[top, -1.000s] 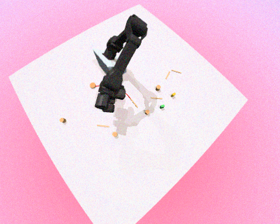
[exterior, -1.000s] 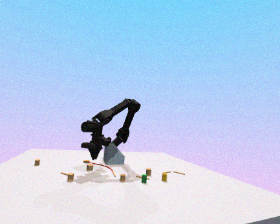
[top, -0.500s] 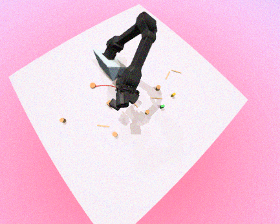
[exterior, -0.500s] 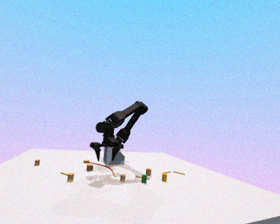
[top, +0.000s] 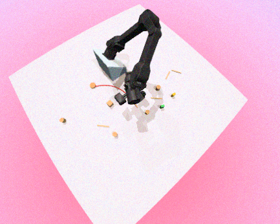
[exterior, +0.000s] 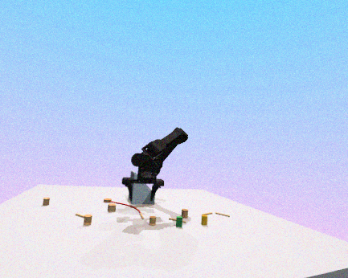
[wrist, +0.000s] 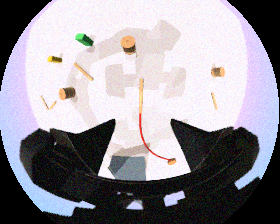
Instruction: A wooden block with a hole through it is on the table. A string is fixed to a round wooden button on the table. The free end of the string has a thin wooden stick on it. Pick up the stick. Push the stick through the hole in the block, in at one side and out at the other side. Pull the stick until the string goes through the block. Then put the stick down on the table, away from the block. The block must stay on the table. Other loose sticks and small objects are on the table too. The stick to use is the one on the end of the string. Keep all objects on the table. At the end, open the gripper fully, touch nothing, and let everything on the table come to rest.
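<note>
The wooden block (top: 110, 103) (exterior: 112, 207) sits on the table; its hole cannot be made out, and the wrist view does not show it. The round button (top: 92, 85) (exterior: 108, 200) (wrist: 171, 161) lies behind it. A red string (top: 105, 85) (exterior: 128, 205) (wrist: 141, 131) curves from the button to the thin stick (top: 136, 106) (exterior: 141, 216) (wrist: 141, 95), which lies on the table, outside the block. My gripper (top: 131, 98) (exterior: 141, 199) (wrist: 143, 121) is wide open and empty, above the table near the string's stick end. In the top view it hides part of the stick.
A grey-blue wedge (top: 116, 72) (exterior: 142, 194) (wrist: 131, 169) stands near the arm's base. A wooden cylinder (top: 147, 112) (exterior: 153, 220) (wrist: 128, 45) stands beyond the stick's free end. A loose stick (top: 156, 98) (wrist: 83, 71), a green piece (top: 162, 106) (wrist: 84, 39) and a yellow piece (top: 173, 94) (wrist: 55, 59) lie to one side.
</note>
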`<state>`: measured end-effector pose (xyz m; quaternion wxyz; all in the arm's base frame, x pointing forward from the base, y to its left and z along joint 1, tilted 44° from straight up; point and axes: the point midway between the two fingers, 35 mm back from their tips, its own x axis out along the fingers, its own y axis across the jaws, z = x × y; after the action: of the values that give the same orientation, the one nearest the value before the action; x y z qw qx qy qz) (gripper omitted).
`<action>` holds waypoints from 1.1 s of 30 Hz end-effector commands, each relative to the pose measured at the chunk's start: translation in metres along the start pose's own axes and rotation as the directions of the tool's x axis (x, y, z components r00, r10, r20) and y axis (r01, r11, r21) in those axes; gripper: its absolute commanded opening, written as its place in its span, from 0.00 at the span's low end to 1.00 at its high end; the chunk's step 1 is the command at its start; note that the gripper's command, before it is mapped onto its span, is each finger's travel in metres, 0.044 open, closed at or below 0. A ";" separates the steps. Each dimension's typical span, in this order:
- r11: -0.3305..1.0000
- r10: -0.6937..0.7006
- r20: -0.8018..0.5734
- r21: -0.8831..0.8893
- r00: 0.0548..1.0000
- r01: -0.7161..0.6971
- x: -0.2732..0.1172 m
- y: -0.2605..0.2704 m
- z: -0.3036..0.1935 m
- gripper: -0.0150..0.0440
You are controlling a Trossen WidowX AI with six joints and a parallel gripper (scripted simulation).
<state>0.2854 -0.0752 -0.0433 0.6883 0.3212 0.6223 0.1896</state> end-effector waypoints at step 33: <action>1.000 0.004 -0.002 0.017 1.000 -0.004 0.014 0.002 0.000 0.46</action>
<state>0.2883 -0.0693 -0.0472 0.6874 0.3245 0.6224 0.1864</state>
